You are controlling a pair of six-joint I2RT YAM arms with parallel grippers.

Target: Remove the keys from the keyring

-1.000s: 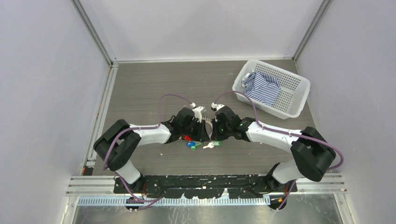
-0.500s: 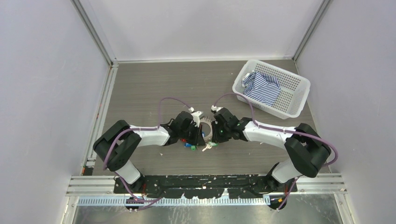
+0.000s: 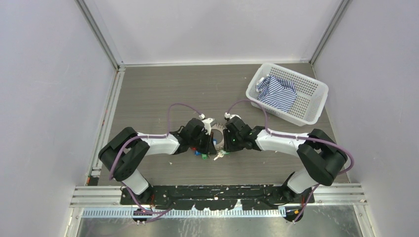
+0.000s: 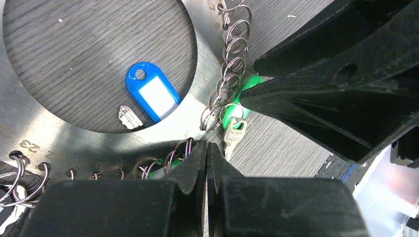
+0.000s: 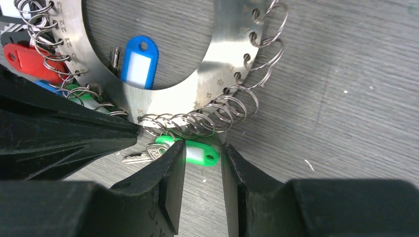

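The keyring [image 4: 207, 54] is a flat grey metal disc with an open centre and wire loops along its rim, lying on the wooden table. It also shows in the right wrist view [image 5: 222, 54] and between the wrists in the top view [image 3: 216, 132]. A blue tag [image 4: 152, 97] lies in its centre. A red tag [image 5: 24, 61] hangs at its left. My left gripper [image 4: 207, 148] is shut on the disc's near rim. My right gripper [image 5: 203, 148] is open, its jaws either side of a green tag [image 5: 200, 154] with a metal key [image 5: 143, 155] beside it.
A white perforated basket [image 3: 316, 98] holding a striped cloth [image 3: 276, 93] stands at the back right. The two wrists sit head to head, nearly touching, over the ring. Aluminium frame rails run along the table's left and near edges.
Both wrists have moved slightly toward the near edge. The ring and its keys shifted with them. The right gripper now sits over the green tag.
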